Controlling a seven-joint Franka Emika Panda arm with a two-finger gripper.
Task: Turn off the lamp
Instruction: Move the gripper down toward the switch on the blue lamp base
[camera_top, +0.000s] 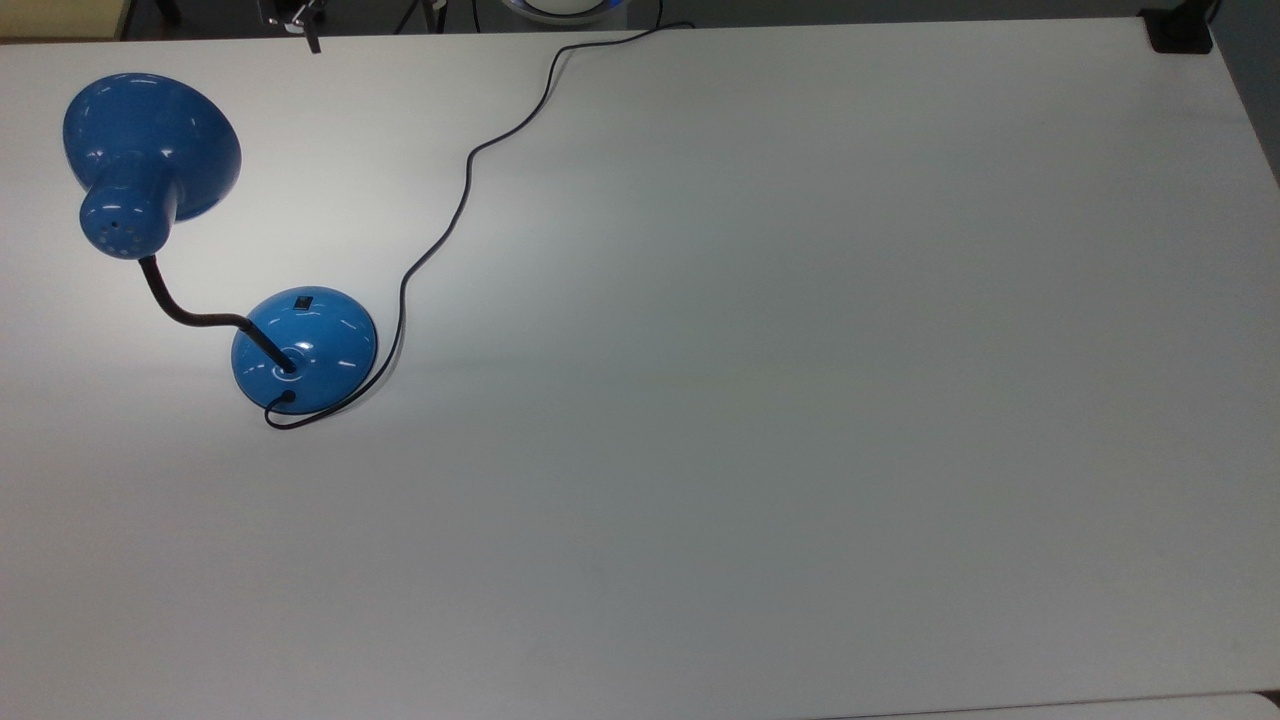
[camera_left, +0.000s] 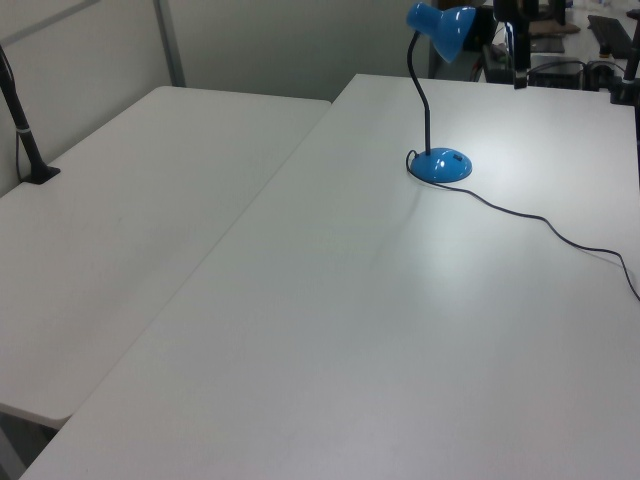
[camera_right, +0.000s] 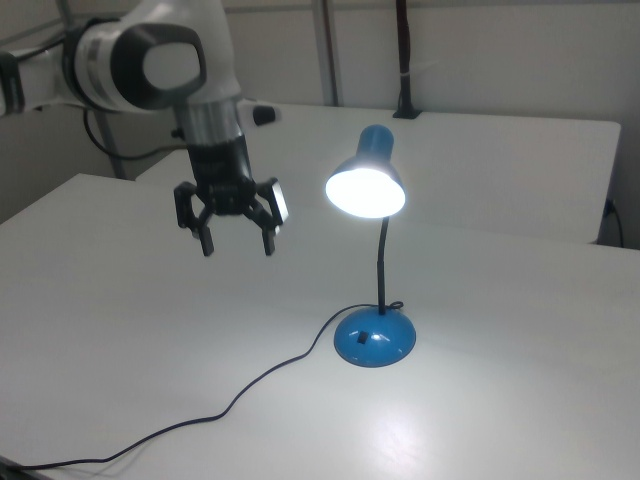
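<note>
The glossy blue lamp is lit, and its cone shade (camera_right: 366, 183) glows white over the table. A black bendy neck joins the shade to the round domed base (camera_right: 375, 335), which has a small black switch (camera_right: 362, 340) on its front. In the top view the shade (camera_top: 150, 150) hangs left of the base (camera_top: 305, 348), with the switch (camera_top: 302, 300) on the base's far side. My gripper (camera_right: 238, 249) hovers open and holds nothing, well above the table and to the right view's left of the shade. It also pokes in at the top view's upper edge (camera_top: 298, 22).
The lamp's black cord (camera_top: 460, 200) snakes from the base across the white table (camera_top: 800, 400) to its far edge. A second white table (camera_left: 130, 220) adjoins on the left view's left, with a black post (camera_left: 25, 140) clamped on it.
</note>
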